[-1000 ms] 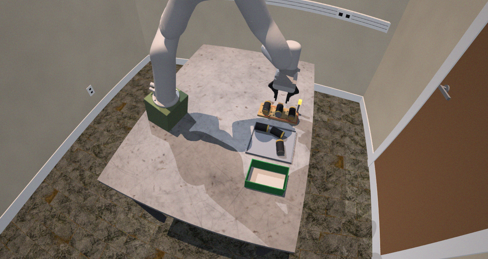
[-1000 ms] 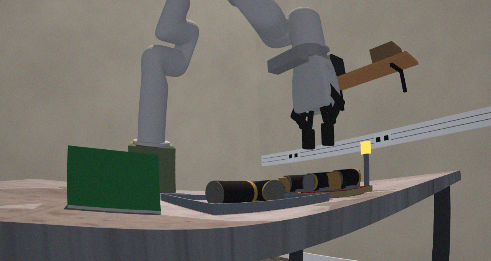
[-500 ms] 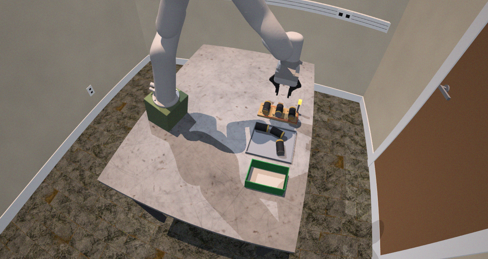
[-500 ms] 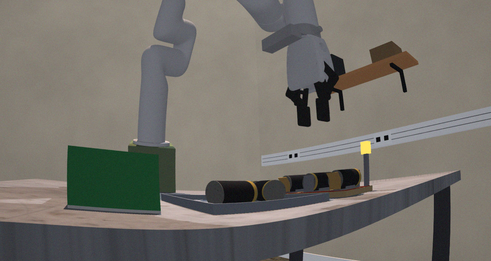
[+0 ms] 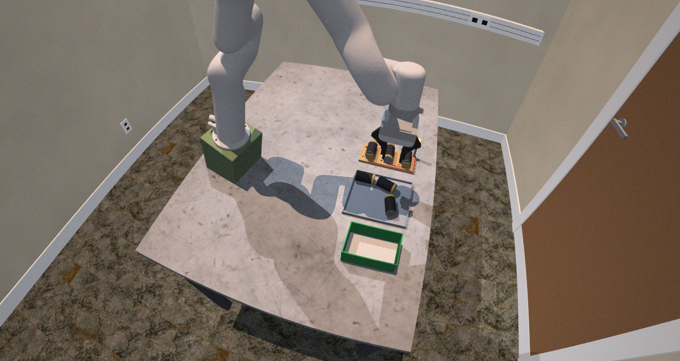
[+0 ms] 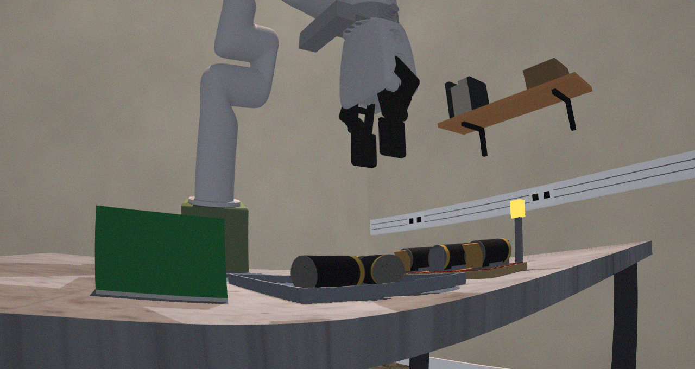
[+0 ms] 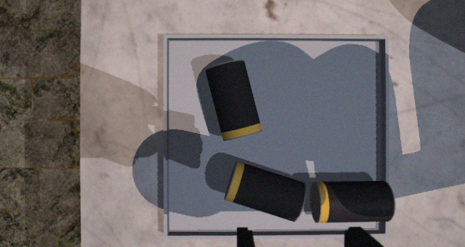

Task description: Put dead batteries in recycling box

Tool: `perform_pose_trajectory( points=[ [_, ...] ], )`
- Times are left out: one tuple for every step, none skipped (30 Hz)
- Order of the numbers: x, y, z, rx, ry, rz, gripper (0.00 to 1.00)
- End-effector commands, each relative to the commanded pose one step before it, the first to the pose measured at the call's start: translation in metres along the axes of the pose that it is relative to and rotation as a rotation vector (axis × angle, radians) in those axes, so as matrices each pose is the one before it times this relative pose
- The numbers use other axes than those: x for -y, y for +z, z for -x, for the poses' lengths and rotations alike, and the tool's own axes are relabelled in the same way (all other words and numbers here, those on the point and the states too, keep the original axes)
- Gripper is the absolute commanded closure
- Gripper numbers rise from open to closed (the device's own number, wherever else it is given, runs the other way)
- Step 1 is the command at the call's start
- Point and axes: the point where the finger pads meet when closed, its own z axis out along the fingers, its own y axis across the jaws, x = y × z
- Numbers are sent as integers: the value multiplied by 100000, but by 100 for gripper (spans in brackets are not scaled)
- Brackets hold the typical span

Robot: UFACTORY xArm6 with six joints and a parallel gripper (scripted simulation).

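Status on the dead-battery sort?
Looks like nothing is sorted: the green recycling box shows no battery inside, though it stands upright. Bulb is lit. Three batteries sit in the holder, three lie in the grey tray. In hand: nothing, end effector is part open. Left: pick out and box both dead ones; which two, can't tell.

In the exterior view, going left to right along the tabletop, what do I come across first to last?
Green recycling box, gray tray, lit bulb.
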Motion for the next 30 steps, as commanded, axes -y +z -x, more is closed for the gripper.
perform_pose_trajectory(
  points=[
    [264,-163,-489,802,-299,-218,49],
    [0,0,0,0,21,0,49],
    [0,0,0,0,57,0,49],
    [0,0,0,0,108,0,49],
    [0,0,0,0,174,0,49],
    [0,0,0,0,253,0,49],
    [0,0,0,0,344,0,49],
    [0,0,0,0,446,0,49],
    [0,0,0,0,557,0,49],
    [0,0,0,0,678,0,49],
    [0,0,0,0,806,0,49],
    [0,0,0,0,940,0,49],
    [0,0,0,0,0,0,49],
    [0,0,0,0,0,0,49],
    [0,0,0,0,1080,0,49],
    [0,0,0,0,1225,0,49],
    [0,0,0,0,1373,0,49],
    [0,0,0,0,1524,0,49],
    [0,0,0,0,1677,0,49],
    [0,0,0,0,1831,0,49],
    [0,0,0,0,1985,0,49],
    [0,0,0,0,2139,0,49],
    [0,0,0,0,2291,0,49],
    [0,0,0,0,2441,0,49],
    [0,0,0,0,2589,0,49],
    [0,0,0,0,2733,0,49],
    [0,0,0,0,2873,0,49],
    [0,0,0,0,3009,0,49],
    [0,0,0,0,3139,0,49],
    [0,0,0,0,0,0,49]
  ],
)
